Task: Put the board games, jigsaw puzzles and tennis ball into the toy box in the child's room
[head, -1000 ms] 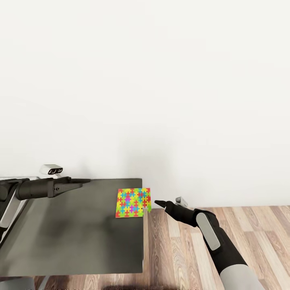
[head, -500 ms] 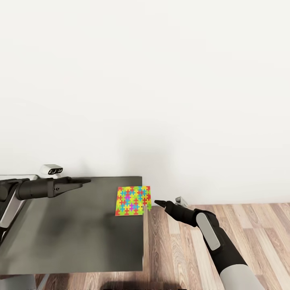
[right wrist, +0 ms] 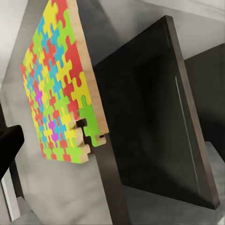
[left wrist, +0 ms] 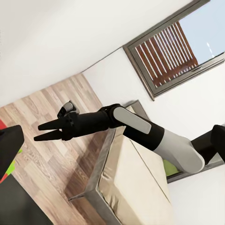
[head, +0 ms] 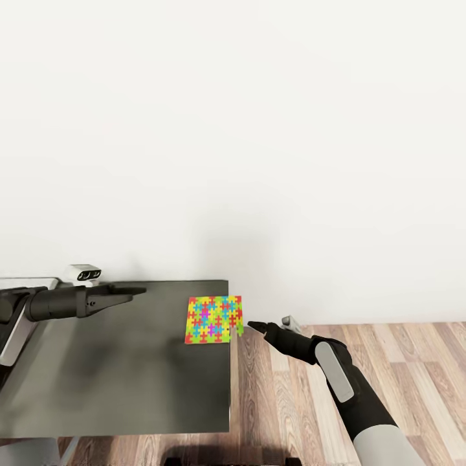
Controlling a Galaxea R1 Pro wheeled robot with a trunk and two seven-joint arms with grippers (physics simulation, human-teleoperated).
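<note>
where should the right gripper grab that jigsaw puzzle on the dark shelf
Probably the edge of the jigsaw puzzle that juts past the dark shelf end. The thin slab lies flat, so the right gripper, level beside it over the floor, could close one finger above and one below.

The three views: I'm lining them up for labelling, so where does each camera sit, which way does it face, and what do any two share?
Head view: from the robot's head, looking down at the dark table and jigsaw puzzle; left gripper and right gripper show.
Left wrist view: on the left arm, facing across the wood floor to the bed; the right gripper shows, jaws apart.
Right wrist view: on the right arm, facing the puzzle's overhanging edge.
Shared: head and right wrist views both show the puzzle.
</note>
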